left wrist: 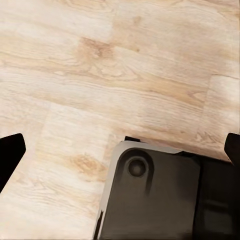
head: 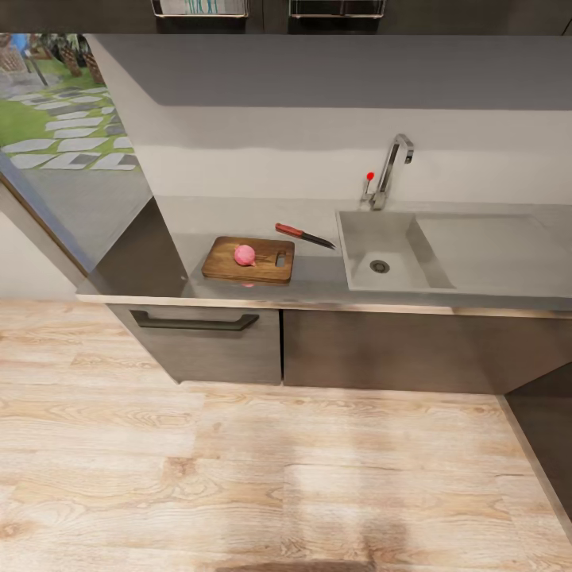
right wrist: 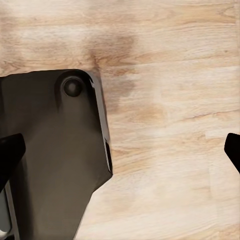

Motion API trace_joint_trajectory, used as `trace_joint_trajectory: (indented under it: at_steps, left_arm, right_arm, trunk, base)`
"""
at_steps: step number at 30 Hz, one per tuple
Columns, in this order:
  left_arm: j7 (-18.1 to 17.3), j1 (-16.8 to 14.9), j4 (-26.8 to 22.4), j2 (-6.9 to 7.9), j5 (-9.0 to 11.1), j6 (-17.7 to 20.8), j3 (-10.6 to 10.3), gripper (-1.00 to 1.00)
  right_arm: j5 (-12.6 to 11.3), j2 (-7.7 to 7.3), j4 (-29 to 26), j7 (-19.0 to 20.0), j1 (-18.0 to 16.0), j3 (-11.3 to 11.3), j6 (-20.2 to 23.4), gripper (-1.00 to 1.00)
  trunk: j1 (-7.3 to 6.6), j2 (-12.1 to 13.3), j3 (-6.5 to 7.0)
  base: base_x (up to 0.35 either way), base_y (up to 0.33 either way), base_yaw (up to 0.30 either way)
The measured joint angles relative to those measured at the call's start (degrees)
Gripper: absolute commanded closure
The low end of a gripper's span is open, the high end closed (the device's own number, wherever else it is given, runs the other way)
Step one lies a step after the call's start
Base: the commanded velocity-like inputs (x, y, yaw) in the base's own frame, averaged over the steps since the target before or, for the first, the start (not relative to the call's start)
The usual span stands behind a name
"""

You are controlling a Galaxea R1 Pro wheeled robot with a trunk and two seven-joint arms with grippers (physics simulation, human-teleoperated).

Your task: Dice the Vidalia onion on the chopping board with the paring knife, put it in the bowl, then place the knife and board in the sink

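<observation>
Pale wooden flooring [head: 238,477] is stretching out in front of the grey cabinets, and the robot is standing well back from the table [head: 318,278]. Up there, the onion [head: 245,255] is sitting pink and round on the chopping board [head: 249,260], already out of the sink [head: 380,250]. The paring knife [head: 303,235] is lying on the table between board and sink, blade pointing toward the basin. I'm seeing no bowl from here.

Down low, both arms are hanging over the floor beside the dark base [left wrist: 155,200]. The left tool [left wrist: 120,155] is showing its dark tips far apart at the picture's edges, released and empty; the right tool [right wrist: 120,152] is doing the same, spread wide with nothing between.

So the knife grab is looking like the next job, and the risks are stacking up: that slim handle is lying flat on a glossy surface and could skid away under a poor pinch. And the round onion, nudged carelessly, could roll off the board.
</observation>
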Motion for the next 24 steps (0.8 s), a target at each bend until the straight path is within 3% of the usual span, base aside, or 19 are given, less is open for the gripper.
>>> trace_joint_trajectory:
  at_steps: [15,17,24]
  left_arm:
    - [-0.13,-0.07,7.27,-0.04,-0.31,-2.41,-0.84,-1.0]
    - [-0.13,-0.08,8.39,-0.04,-0.43,-2.61,-1.76,-1.0]
    - [-0.12,-0.09,9.5,-0.06,-0.54,-2.68,-2.13,-1.0]
  right_arm:
    - [-0.17,0.0,-0.13,-0.02,0.0,0.0,0.0,-1.0]
    - [-0.11,0.41,-0.62,0.06,0.0,0.08,0.01,-1.0]
    - [0.0,1.41,-1.19,0.11,0.0,0.09,-0.45,-1.0]
  trunk:
    - [0.0,0.0,0.0]
    - [0.0,0.0,0.0]
    - [0.0,0.0,0.0]
  base:
    - [0.0,0.0,0.0]
    - [0.0,0.0,0.0]
    - [0.0,0.0,0.0]
